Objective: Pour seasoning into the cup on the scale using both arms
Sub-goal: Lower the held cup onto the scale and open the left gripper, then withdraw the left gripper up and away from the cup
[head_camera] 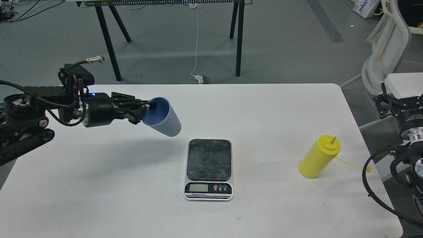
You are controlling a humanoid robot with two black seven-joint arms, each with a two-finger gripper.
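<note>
My left gripper [145, 110] is shut on the rim of the light blue-grey ribbed cup [165, 121]. It holds the cup tilted in the air, above and to the left of the scale [209, 168]. The scale lies flat at the table's middle with its dark plate bare. The yellow seasoning bottle [319, 156] stands on the table at the right, its tethered cap hanging off to the right. My right gripper [396, 99] is beyond the table's right edge, behind the bottle; its fingers cannot be told apart.
The white table [132, 185] has a rounded far right corner. A black-legged stand [112, 39] is on the floor behind it. A white chair [386, 49] stands at the far right by my right arm.
</note>
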